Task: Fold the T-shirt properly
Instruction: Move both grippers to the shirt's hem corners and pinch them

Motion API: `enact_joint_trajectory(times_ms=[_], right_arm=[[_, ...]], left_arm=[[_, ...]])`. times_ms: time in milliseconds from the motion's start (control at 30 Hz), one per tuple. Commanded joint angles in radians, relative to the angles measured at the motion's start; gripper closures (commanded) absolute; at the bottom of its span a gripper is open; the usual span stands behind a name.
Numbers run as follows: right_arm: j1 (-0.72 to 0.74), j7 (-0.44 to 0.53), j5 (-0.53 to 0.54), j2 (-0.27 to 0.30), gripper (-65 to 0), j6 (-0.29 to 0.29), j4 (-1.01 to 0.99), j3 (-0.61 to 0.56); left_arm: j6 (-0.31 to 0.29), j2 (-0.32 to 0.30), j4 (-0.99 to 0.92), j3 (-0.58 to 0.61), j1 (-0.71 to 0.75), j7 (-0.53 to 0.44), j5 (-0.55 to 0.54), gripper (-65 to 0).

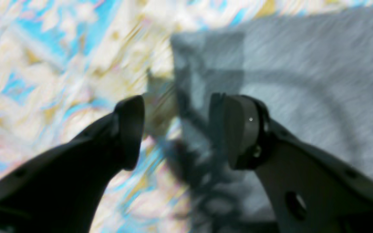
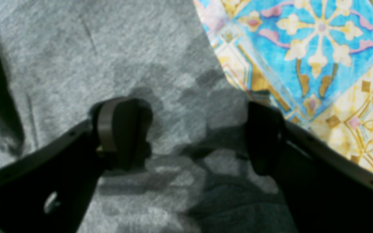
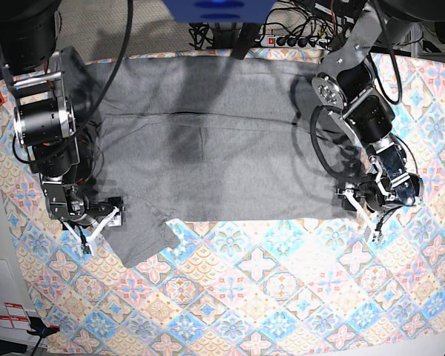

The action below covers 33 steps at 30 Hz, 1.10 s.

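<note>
Tablecloth [image 3: 267,289] fills the near part of the base view, its tile pattern in blue, yellow and pink running bare to the near table edge. Beyond it lies the T-shirt [image 3: 215,141], heather-grey, spread flat across the far half of the table. One sleeve corner of the T-shirt juts toward the near side on the base view's left.

The right gripper [image 3: 96,226] sits low at that sleeve corner, on the base view's left. In the right wrist view, the right gripper [image 2: 199,136] has its jaws spread wide with nothing between them. Grey fabric [image 2: 108,55] lies under both fingers, and the fabric edge runs diagonally beside the outer finger, with tablecloth [image 2: 319,48] past it.

The left gripper [image 3: 363,208] sits low at the T-shirt's near corner on the base view's right. The left wrist view is blurred. In it, the left gripper [image 1: 176,132] also stands open and empty. One finger is over the T-shirt [image 1: 303,81] and the other is over the tablecloth [image 1: 60,58], so the fabric's edge falls between them. Whether either gripper touches the fabric cannot be told.

Farther back, both arms rise from the shirt's two ends toward the table's far edge.
</note>
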Motion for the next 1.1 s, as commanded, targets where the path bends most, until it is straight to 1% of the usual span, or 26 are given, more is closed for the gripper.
enact_joint_trajectory(times_ms=[0,67,167,300,467,567,633,700,767,833,900,967,1067], right_arm=[[0.032,0.013,0.000,0.011,-49.5,0.000,0.011,0.000],[0.030,0.013,0.000,0.011,-49.5,0.000,0.011,0.000],[0.030,0.013,0.000,0.013,-49.5,0.000,0.011,0.000],[0.030,0.013,0.000,0.013,-49.5,0.000,0.011,0.000],[0.030,0.013,0.000,0.013,-49.5,0.000,0.011,0.000],[0.030,0.013,0.000,0.013,-49.5,0.000,0.011,0.000],[0.030,0.013,0.001,0.011,-49.5,0.000,0.011,0.000],[0.030,0.013,0.001,0.011,-49.5,0.000,0.011,0.000],[0.030,0.013,0.001,0.011,-49.5,0.000,0.011,0.000],[0.030,0.013,0.001,0.011,-49.5,0.000,0.011,0.000],[0.030,0.013,0.001,0.011,-49.5,0.000,0.011,0.000],[0.030,0.012,0.001,0.011,-49.5,0.000,0.011,0.000],[0.030,0.012,0.001,0.011,-49.4,0.000,0.011,0.000]], left_arm=[[0.005,-0.027,-0.004,-0.036,-0.025,-0.030,-0.024,-37.8],[0.005,-0.059,-0.042,-0.071,-0.025,-0.054,-0.052,-37.8],[0.005,-0.107,-0.113,-0.071,-0.025,-0.081,-0.101,-37.8],[0.005,-0.151,-0.176,-0.073,-0.025,-0.104,-0.162,-37.8],[0.005,-0.157,-0.183,-0.068,-0.043,-0.105,-0.159,-37.8],[0.005,-0.159,-0.222,-0.068,-0.065,-0.116,-0.167,-37.8],[0.005,-0.160,-0.281,-0.068,-0.088,-0.177,-0.158,-37.8],[0.005,-0.187,-0.360,-0.068,-0.095,-0.236,-0.158,-37.8],[0.005,-0.208,-0.478,-0.039,-0.132,-0.282,-0.158,-37.8],[0.005,-0.231,-0.591,-0.005,-0.164,-0.294,-0.167,-37.8],[0.005,-0.236,-0.637,0.002,-0.175,-0.294,-0.167,-37.7],[0.005,-0.229,-0.636,0.004,-0.172,-0.292,-0.161,-35.2],[0.005,-0.216,-0.637,0.006,-0.160,-0.286,-0.158,-28.5]])
